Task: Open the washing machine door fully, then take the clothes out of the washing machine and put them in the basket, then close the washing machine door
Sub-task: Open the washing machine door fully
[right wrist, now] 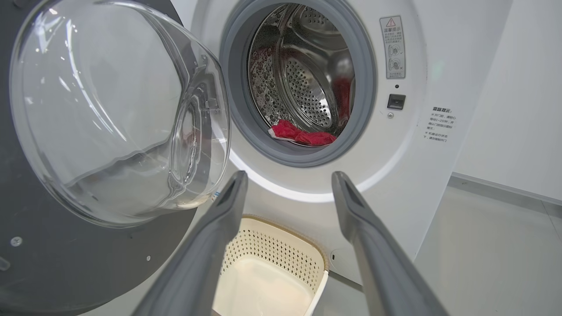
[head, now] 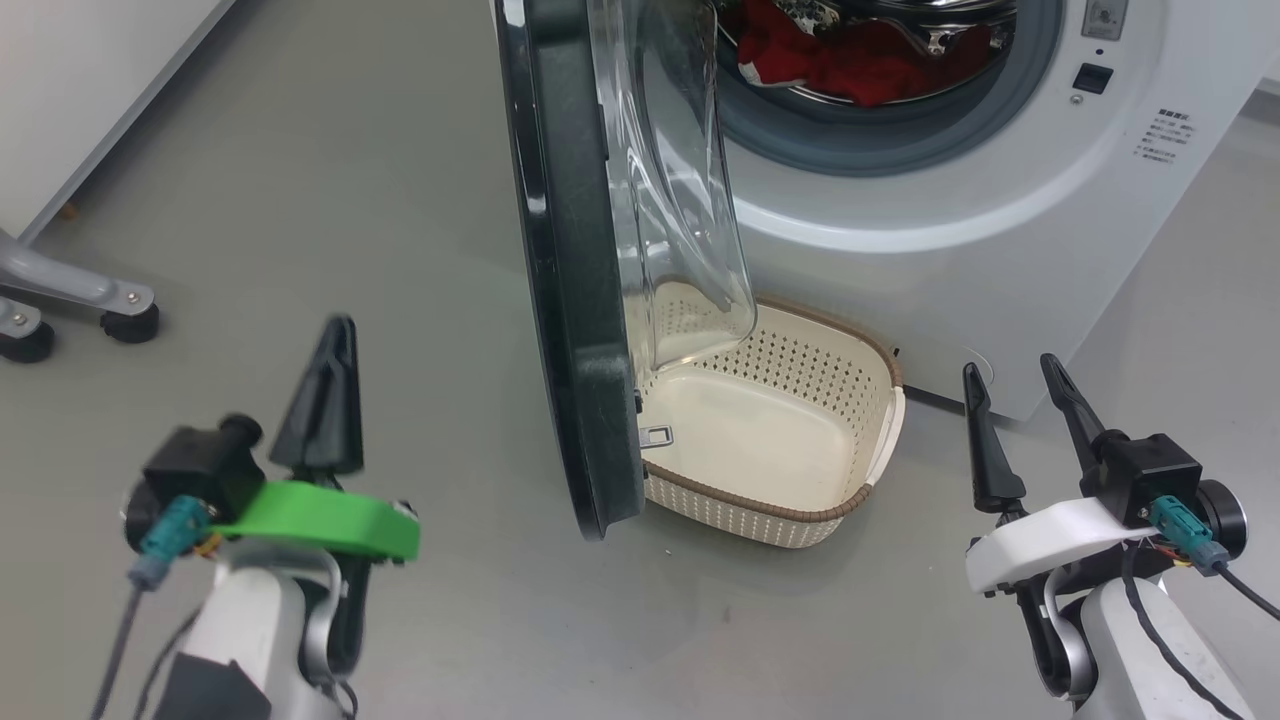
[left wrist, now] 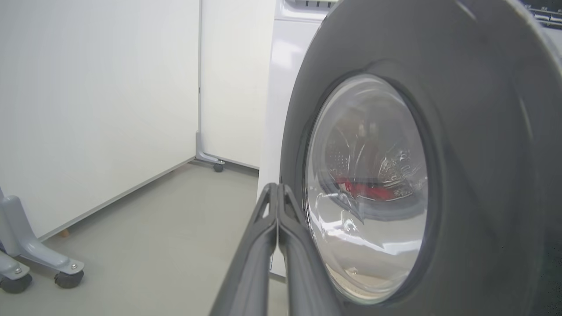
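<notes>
Your left gripper (head: pixel 338 340), pinched shut and empty, sits outside the door (head: pixel 570 300), which stands edge-on, probably half open; the red clothes (head: pixel 860 65) lie in the drum (right wrist: pixel 307 83) beyond, nearer your spread right gripper (head: pixel 1010 370).

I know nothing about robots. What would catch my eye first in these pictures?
The round washing machine door, glossy black with a bulging glass bowl, stands swung out at the centre of the head view. Beyond it, the red clothes lie inside the washing machine, and an empty cream basket waits on the floor below. Two dark-fingered grippers frame the bottom: the left gripper shut, the right gripper open.
</notes>
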### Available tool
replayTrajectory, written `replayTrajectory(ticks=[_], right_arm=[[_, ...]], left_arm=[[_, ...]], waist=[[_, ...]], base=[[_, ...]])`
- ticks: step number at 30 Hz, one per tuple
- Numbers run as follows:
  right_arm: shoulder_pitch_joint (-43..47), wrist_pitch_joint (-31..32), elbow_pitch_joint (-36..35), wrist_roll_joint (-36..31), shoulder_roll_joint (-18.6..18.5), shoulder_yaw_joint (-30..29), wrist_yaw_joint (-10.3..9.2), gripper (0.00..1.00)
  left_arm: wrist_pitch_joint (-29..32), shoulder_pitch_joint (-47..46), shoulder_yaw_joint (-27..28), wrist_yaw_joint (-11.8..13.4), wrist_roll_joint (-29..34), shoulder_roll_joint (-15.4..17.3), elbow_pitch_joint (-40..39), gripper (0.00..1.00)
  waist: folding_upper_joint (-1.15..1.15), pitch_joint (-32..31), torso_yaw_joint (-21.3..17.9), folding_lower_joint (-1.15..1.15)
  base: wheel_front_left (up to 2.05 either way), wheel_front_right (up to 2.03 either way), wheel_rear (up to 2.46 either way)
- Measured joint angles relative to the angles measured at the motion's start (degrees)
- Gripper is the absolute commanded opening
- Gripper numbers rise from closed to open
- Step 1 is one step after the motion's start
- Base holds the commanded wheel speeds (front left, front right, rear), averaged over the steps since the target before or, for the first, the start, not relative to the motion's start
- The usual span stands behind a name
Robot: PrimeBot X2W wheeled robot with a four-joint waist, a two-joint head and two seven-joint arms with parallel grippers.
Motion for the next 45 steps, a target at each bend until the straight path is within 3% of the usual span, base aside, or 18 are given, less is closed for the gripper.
replayTrajectory(ticks=[6, 12, 24, 35, 45], right_arm=[[0.1, 0.0, 0.0, -1.0, 0.3, -0.7, 0.46, 1.0], [0.1, 0.0, 0.0, -1.2, 0.6, -1.0, 0.98, 1.0], [0.1, 0.0, 0.4, -2.0, 1.7, -1.0, 2.03, 1.0], [0.1, 0.0, 0.9, -2.5, 2.2, -1.4, 2.57, 1.0], [0.1, 0.0, 1.0, -2.9, 2.5, -2.1, 3.03, 1.0]], left_arm=[[0.0, -4.1, 2.5, 0.0, 2.5, 0.0, -10.5, 0.0], [-0.3, -5.4, 1.4, -0.2, 4.0, 0.0, -18.5, 0.0], [-0.3, -5.1, -15.1, -1.8, 1.5, 0.1, -27.1, 0.0], [4.0, -0.2, -29.0, -1.9, -0.1, 0.5, -25.6, 0.0], [9.7, 4.2, -30.7, -1.9, -2.0, 1.5, -16.7, 0.0]], waist=[[0.0, -0.2, 0.2, 0.0], [0.0, -0.3, 0.3, 0.0], [0.0, -0.2, -0.3, 0.0], [0.0, 0.2, -0.9, 0.0], [0.0, 0.4, -1.1, 0.0]], base=[[0.0, 0.0, 0.0], [0.0, 0.0, 0.0], [0.0, 0.0, 0.0], [0.0, 0.0, 0.0], [0.0, 0.0, 0.0]])
